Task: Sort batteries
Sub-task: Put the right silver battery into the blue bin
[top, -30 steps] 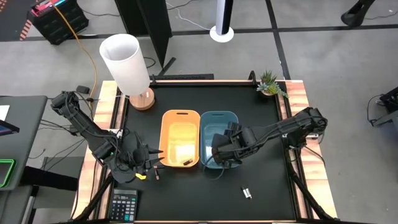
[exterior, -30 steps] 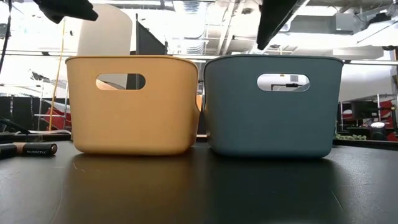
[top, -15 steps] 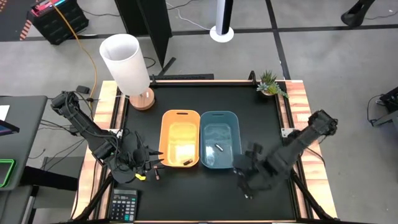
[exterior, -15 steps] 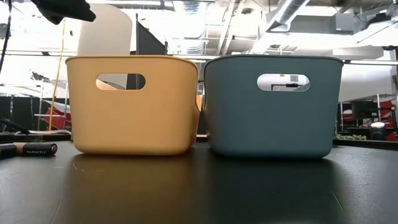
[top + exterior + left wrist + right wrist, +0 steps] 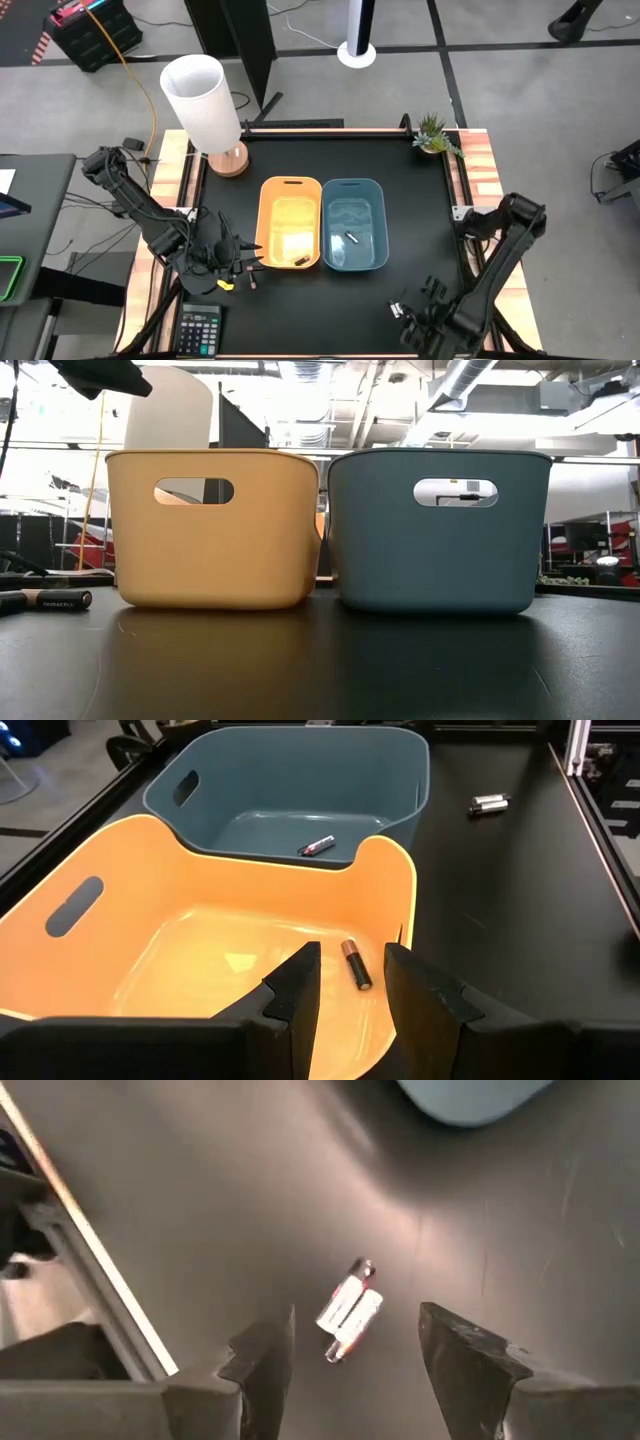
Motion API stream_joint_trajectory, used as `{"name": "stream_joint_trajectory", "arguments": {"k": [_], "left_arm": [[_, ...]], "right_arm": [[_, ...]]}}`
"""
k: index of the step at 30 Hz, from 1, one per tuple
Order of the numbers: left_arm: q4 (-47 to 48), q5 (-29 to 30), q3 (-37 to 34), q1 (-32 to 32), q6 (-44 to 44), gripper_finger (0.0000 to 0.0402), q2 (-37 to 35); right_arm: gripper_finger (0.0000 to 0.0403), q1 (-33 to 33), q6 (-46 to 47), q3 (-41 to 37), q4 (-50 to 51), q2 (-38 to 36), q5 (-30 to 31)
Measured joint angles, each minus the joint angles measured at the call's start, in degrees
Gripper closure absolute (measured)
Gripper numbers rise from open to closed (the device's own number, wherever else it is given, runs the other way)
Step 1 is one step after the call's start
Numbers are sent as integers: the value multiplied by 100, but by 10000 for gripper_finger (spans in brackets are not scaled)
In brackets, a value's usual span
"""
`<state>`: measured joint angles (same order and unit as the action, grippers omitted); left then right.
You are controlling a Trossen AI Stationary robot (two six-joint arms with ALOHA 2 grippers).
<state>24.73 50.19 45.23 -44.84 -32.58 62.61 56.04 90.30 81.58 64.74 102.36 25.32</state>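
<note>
Black tabletop is carrying an orange bin and a blue bin side by side at its centre. One dark battery is lying in the orange bin, one silvery battery in the blue bin. Two silvery batteries are lying together on the table near the front edge, right of the bins. Right gripper is hovering over that pair, fingers spread apart and empty. Left gripper is waiting at the orange bin's left side, fingers parted, holding nothing. Another dark battery is resting on the table left of the orange bin.
</note>
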Motion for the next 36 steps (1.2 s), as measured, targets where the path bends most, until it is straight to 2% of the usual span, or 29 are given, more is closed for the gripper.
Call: {"name": "stream_joint_trajectory", "arguments": {"k": [6, 14, 23, 28, 36], "left_arm": [[0, 0, 0, 0, 0, 294, 0], [1, 2, 0, 1, -1, 294, 0], [2, 2, 0, 0, -6, 294, 0], [10, 2, 0, 0, -2, 294, 0], [15, 4, 0, 0, -2, 294, 0]], "right_arm": [[175, 93, -3, -24, -481, 675, -161], [175, 89, 304, -24, -523, 1195, -645], [175, 78, 713, -153, -491, 1323, -830], [175, 55, 732, -392, -856, 1321, -846], [188, -17, 544, -400, -849, 1317, -839]]}}
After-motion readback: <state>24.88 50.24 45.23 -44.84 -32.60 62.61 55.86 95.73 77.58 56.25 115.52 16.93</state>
